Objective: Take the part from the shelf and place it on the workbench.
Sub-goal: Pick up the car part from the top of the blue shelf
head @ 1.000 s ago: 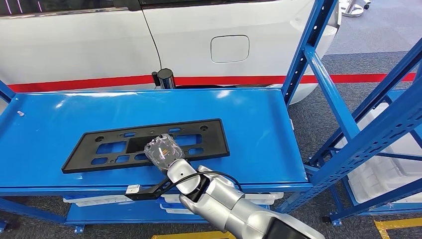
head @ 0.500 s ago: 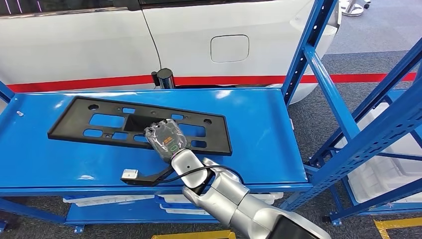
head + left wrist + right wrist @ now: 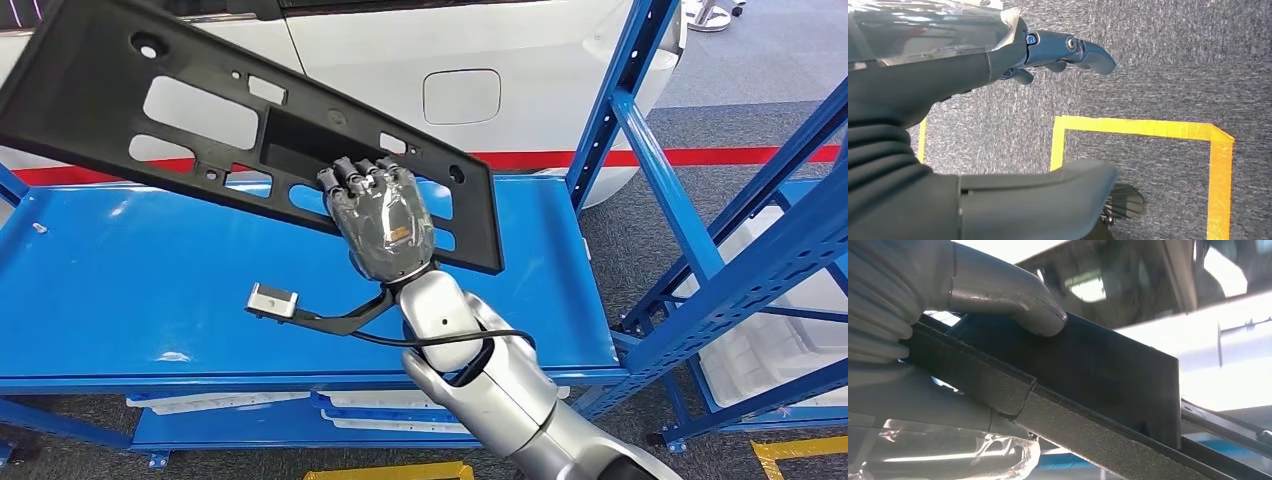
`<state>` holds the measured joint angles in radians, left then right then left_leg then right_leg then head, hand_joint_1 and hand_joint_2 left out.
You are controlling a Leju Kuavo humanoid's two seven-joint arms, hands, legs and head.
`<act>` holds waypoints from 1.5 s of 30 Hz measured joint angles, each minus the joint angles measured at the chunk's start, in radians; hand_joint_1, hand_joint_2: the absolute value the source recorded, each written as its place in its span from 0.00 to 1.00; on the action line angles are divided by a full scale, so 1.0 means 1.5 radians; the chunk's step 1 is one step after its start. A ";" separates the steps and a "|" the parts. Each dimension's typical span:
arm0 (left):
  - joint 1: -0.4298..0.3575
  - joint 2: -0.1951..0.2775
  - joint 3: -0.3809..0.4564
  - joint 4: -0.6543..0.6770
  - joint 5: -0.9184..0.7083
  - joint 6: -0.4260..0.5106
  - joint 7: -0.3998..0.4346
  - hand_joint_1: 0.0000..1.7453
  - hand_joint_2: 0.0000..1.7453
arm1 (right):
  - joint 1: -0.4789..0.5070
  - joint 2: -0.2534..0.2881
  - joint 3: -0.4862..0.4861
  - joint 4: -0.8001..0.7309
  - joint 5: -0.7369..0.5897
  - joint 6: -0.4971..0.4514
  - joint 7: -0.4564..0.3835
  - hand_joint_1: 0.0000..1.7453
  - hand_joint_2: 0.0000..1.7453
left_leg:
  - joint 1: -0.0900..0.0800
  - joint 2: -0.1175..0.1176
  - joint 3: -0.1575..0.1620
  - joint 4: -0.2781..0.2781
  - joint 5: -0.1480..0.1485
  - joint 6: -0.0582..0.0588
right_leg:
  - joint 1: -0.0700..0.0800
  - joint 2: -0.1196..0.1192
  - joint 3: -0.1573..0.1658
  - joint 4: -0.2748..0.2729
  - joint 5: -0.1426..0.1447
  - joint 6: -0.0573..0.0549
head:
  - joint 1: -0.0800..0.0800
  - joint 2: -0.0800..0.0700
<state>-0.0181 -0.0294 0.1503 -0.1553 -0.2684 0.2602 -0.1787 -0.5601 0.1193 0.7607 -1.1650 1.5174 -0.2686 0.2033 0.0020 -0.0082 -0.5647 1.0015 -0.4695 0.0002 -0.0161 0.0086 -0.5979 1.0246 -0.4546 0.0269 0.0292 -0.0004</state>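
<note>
The part is a long black plastic frame [image 3: 200,120] with several cut-outs, raised well above the blue shelf [image 3: 120,280] and tilted, its left end highest. My right hand [image 3: 383,215], wrapped in clear film, grips its lower edge near the middle, fingers curled over the rim. In the right wrist view the thumb [image 3: 1013,300] presses on the black part [image 3: 1098,375]. My left hand [image 3: 973,60] hangs over the grey carpet with its fingers apart and nothing in it.
A white car [image 3: 450,80] stands behind the shelf. Blue rack uprights [image 3: 640,130] rise at the right. White trays [image 3: 200,402] lie on the lower shelf. Yellow floor tape [image 3: 1148,127] marks the grey carpet below my left hand.
My right hand has lifted the black part off the blue shelf and raised it high, tilting it; one second ago it lay flat on the shelf.
</note>
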 joint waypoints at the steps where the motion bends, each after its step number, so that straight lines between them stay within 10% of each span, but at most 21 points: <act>1: 0.000 0.000 0.001 0.000 -0.001 0.000 -0.001 0.00 1.00 | 0.004 -0.004 -0.005 -0.020 0.000 -0.007 -0.002 1.00 1.00 | 0.000 0.000 0.000 0.000 0.000 0.000 | 0.000 0.000 0.000 0.000 0.000 0.000 | 0.000 0.000; 12: 0.000 0.000 0.005 0.000 -0.017 0.033 0.014 0.00 1.00 | 0.032 -0.022 -0.037 -0.134 -0.106 -0.087 -0.077 1.00 1.00 | 0.000 0.000 0.000 0.000 0.000 0.000 | 0.000 0.000 0.000 0.000 0.000 0.000 | 0.000 0.000; 19: 0.000 0.001 0.008 0.000 -0.017 0.031 0.040 0.00 1.00 | 0.073 -0.021 -0.064 -0.191 -0.696 0.020 -0.310 1.00 1.00 | 0.000 0.000 0.000 0.000 0.000 0.000 | 0.000 0.000 0.000 0.000 0.000 0.000 | 0.000 0.000; 25: 0.000 0.002 0.016 0.000 -0.014 0.018 0.020 0.00 1.00 | 0.121 -0.029 -0.093 -0.261 -1.002 0.151 -0.371 1.00 1.00 | 0.000 0.000 0.000 0.000 -0.001 0.001 | 0.000 0.000 0.000 0.000 0.000 0.000 | 0.000 0.000; 36: 0.000 0.003 0.028 0.000 -0.007 0.013 0.014 0.00 1.00 | 0.171 -0.051 -0.113 -0.304 -1.067 0.179 -0.397 1.00 1.00 | 0.002 0.002 0.006 -0.011 0.009 0.020 | -0.003 0.000 0.001 0.000 -0.001 0.009 | 0.000 0.000; 40: 0.000 0.002 0.032 0.000 -0.004 0.012 0.014 0.00 1.00 | 0.180 -0.065 -0.116 -0.307 -1.070 0.180 -0.400 1.00 1.00 | 0.008 0.008 0.009 -0.025 0.021 0.025 | -0.004 -0.001 -0.051 0.130 -0.071 0.007 | 0.002 0.000; 42: 0.000 0.001 0.033 0.000 -0.003 0.012 0.014 0.00 1.00 | 0.188 -0.072 -0.119 -0.307 -1.071 0.180 -0.400 1.00 1.00 | 0.011 0.008 0.005 -0.025 0.023 0.021 | -0.009 -0.001 -0.063 0.168 -0.081 0.018 | 0.002 0.000; 45: 0.000 0.000 0.034 0.000 -0.003 0.012 0.014 0.00 1.00 | 0.191 -0.077 -0.121 -0.307 -1.071 0.180 -0.400 1.00 1.00 | 0.021 0.008 -0.003 -0.015 0.022 0.007 | -0.020 -0.004 0.005 0.058 -0.041 0.048 | 0.002 0.000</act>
<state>-0.0182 -0.0298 0.2008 -0.1555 -0.2735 0.2778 -0.1579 -0.2740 0.0041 0.5796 -1.6259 -0.0889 0.0011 -0.3972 0.0336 0.0030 -0.5691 0.9786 -0.4360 0.0107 -0.0459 0.0019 -0.5903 1.1117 -0.5165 0.0982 0.0319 -0.0004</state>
